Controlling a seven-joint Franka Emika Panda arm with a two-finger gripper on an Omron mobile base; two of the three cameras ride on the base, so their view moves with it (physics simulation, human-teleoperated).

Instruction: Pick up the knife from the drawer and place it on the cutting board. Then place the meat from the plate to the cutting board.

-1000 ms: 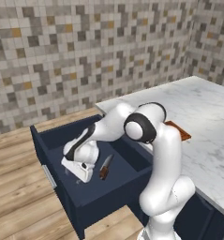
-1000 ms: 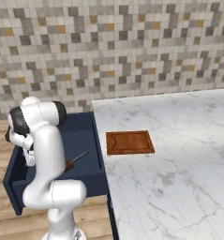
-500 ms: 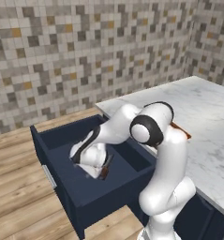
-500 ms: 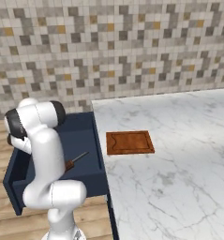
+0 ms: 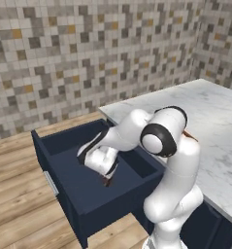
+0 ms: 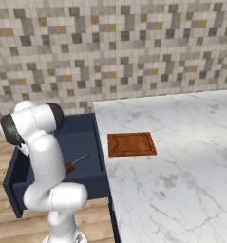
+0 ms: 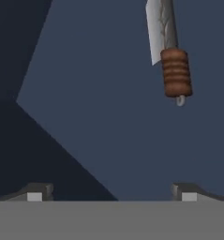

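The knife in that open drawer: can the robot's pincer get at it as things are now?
Probably yes. The drawer is open, the pincer is open inside it, and the knife lies bare on the floor just ahead, slightly to one side, nothing between them.

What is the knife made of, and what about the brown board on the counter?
The knife looks like it has a pale, shiny metal blade and a reddish-brown ribbed handle, probably wood, though that is hard to tell. The cutting board looks like matte reddish-brown wood, with a darker groove near its edge.
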